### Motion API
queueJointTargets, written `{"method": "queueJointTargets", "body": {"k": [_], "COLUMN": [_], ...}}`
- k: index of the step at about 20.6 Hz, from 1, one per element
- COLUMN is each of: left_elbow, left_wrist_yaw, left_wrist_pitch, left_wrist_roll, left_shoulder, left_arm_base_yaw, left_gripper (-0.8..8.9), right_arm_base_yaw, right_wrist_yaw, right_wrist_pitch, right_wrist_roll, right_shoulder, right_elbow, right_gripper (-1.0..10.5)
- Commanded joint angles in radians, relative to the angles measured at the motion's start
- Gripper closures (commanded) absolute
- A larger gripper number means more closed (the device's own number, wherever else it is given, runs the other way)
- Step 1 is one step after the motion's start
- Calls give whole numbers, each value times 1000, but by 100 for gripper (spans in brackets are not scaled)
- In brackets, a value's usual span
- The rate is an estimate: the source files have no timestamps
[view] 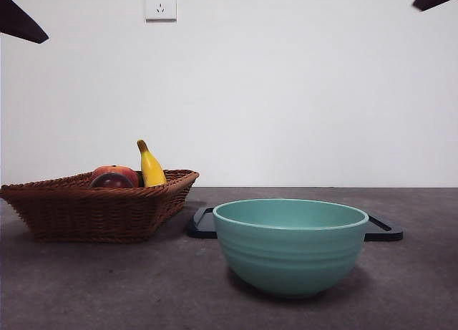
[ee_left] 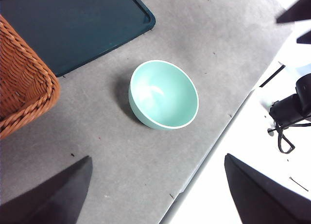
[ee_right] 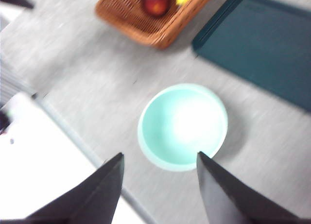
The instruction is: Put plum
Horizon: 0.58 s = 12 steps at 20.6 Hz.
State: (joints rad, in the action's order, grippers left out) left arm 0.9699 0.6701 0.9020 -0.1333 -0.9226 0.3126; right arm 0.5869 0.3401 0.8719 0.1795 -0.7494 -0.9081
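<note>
A: What did the front view show?

B: A wicker basket [view: 100,205] sat on the table [view: 86,287] at the left. In it lay the plum [view: 111,180], dark maroon, in front of a red-orange fruit [view: 116,172] and touching it, with a banana [view: 149,166] standing beside them. A teal bowl [view: 290,245] stood near the camera, a dark tray [view: 383,228] behind it. Only black arm tips showed at the top corners.

A: And the left wrist view?

B: The left gripper [ee_left: 158,195] hung high above the table edge, jaws spread wide, holding nothing. The bowl lay beyond them, the basket's corner and the tray farther off. The plum was out of sight there.

A: The right wrist view?

B: Blurred. The right gripper [ee_right: 160,182] hung high, well short of the bowl, jaws parted and empty. The plum lay in the basket, well away.
</note>
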Motion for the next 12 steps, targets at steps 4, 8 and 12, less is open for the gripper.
{"method": "queueJointTargets", "body": {"k": [4, 8, 12], "left_elbow": [23, 23, 23], "left_wrist_yaw": [7, 8, 7], "left_wrist_pitch": [-3, -3, -3], "left_wrist_roll": [-12, -12, -12], "left_shoulder": [-6, -6, -6], "left_arm_base_yaw": [4, 4, 4], "left_gripper": [378, 378, 379], "right_arm_base_yaw": [6, 6, 6], "right_wrist_yaw": [0, 0, 0], "right_wrist_pitch": [19, 19, 19], "right_wrist_roll": [-12, -12, -12], "right_shoulder": [19, 19, 19], "right_elbow": [-16, -16, -16], "right_gripper": [708, 708, 708]}}
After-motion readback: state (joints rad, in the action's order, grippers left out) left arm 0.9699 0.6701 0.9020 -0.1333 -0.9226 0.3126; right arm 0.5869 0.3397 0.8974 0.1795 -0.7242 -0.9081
